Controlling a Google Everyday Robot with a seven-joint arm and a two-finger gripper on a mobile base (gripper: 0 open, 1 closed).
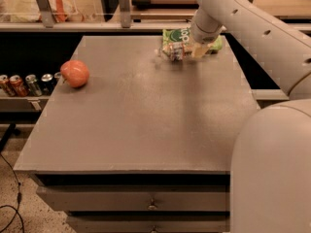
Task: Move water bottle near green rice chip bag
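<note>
Several drink cans (24, 84) far left of the gripper (190, 51), below table level. Nearer, but still well left, a red apple (74, 73) resting on the grey table (146, 130). At the gripper itself, fingers opening to release the water bottle (175, 51), lying sideways, sticking out leftward. Just behind and right, the green rice chip bag (174, 34), close against the bottle.
</note>
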